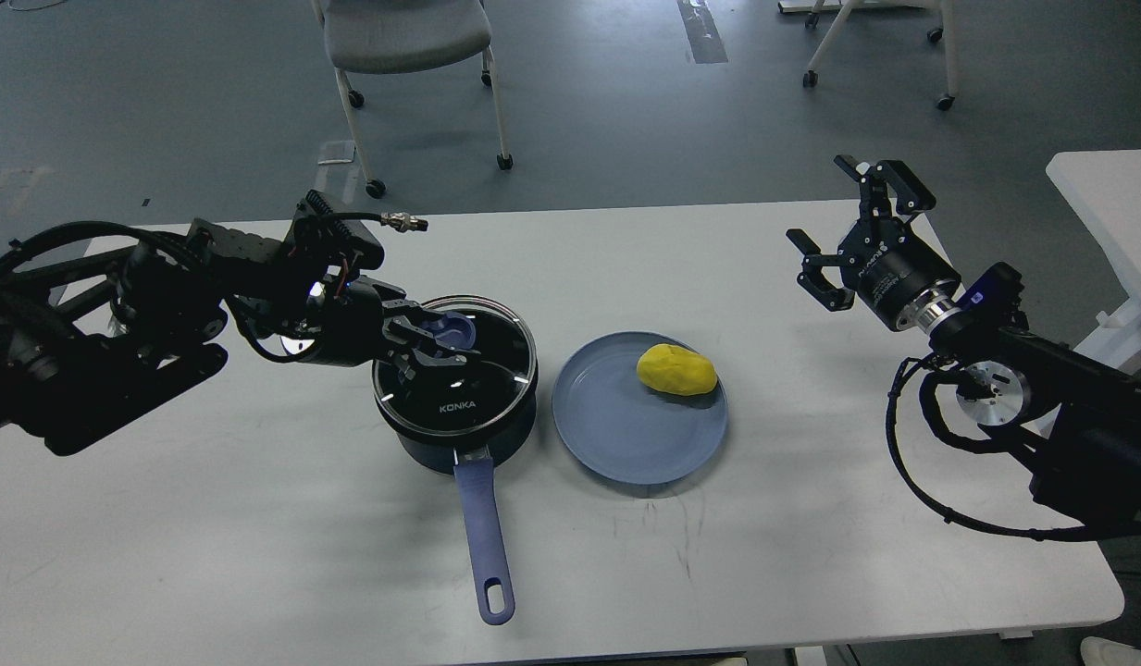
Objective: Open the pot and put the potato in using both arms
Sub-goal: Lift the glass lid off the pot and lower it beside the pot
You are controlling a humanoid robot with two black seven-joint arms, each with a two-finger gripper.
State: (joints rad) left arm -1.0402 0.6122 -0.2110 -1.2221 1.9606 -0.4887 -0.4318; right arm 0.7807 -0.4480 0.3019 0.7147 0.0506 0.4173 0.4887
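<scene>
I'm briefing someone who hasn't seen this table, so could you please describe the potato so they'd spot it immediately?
On the white table, right of the dark pot, lies a flat blue-grey plate. The potato rests at its far right edge: a small, smooth, bright-yellow oval, the only yellow thing there.

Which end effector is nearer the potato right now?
Right. The right end effector hangs open above the table beyond the plate holding the potato; the left end effector is over the pot lid.
</scene>
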